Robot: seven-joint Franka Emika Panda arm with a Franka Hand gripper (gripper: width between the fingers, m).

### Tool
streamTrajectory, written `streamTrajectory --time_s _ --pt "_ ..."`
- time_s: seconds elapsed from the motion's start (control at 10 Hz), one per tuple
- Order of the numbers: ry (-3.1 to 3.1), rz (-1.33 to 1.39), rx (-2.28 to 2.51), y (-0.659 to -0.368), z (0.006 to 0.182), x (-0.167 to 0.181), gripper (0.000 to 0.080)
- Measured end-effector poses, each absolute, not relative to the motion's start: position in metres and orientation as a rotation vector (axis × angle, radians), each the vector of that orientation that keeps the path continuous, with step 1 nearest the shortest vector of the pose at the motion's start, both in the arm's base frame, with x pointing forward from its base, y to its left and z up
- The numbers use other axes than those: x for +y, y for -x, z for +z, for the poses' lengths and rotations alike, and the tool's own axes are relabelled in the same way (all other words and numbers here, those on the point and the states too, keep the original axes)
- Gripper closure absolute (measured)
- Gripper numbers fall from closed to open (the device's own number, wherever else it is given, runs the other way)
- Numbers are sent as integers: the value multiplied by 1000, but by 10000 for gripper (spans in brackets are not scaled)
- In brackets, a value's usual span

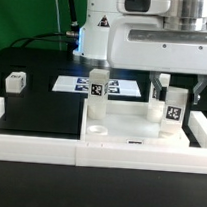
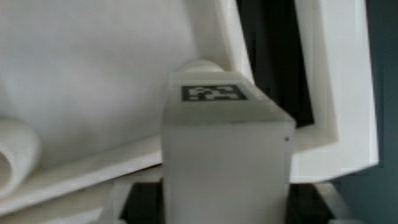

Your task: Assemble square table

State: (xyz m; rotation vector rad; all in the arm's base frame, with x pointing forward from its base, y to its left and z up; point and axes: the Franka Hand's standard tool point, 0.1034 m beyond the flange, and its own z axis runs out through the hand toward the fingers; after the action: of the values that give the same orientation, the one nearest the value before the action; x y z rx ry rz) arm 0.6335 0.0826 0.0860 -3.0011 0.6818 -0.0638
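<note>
The square table's white slab (image 1: pixel 125 128) lies flat inside the front wall, ribs upward. One tagged white leg (image 1: pixel 97 83) stands upright on the slab's far corner, toward the exterior view's left. A second tagged leg (image 1: pixel 173 108) stands upright near the slab's corner toward the exterior view's right, with my gripper (image 1: pixel 176 97) coming down over it from above. In the wrist view this leg (image 2: pixel 222 140) fills the middle, its tag facing the camera, and the dark fingers (image 2: pixel 150 203) press against both of its sides. The slab (image 2: pixel 89 80) lies behind it. My gripper (image 2: pixel 228 208) is shut on this leg.
A third loose leg block (image 1: pixel 15 81) lies on the black table toward the exterior view's left. The marker board (image 1: pixel 71 86) lies flat behind the slab. A low white border wall (image 1: pixel 48 150) runs along the front and up both sides. The robot's white base (image 1: pixel 96 36) stands at the back.
</note>
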Motion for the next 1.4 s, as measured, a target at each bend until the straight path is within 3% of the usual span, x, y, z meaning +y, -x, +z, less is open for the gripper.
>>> streamTrajectory --time_s 0.7,1.0,1.3,1.4 --pt "2344 -70 1907 -633 86 100 508" --pt "2234 -51 2019 -631 86 100 507" --pt "2523 -89 1696 -629 82 122 183" --pt "2655 -113 1507 -630 82 130 183"
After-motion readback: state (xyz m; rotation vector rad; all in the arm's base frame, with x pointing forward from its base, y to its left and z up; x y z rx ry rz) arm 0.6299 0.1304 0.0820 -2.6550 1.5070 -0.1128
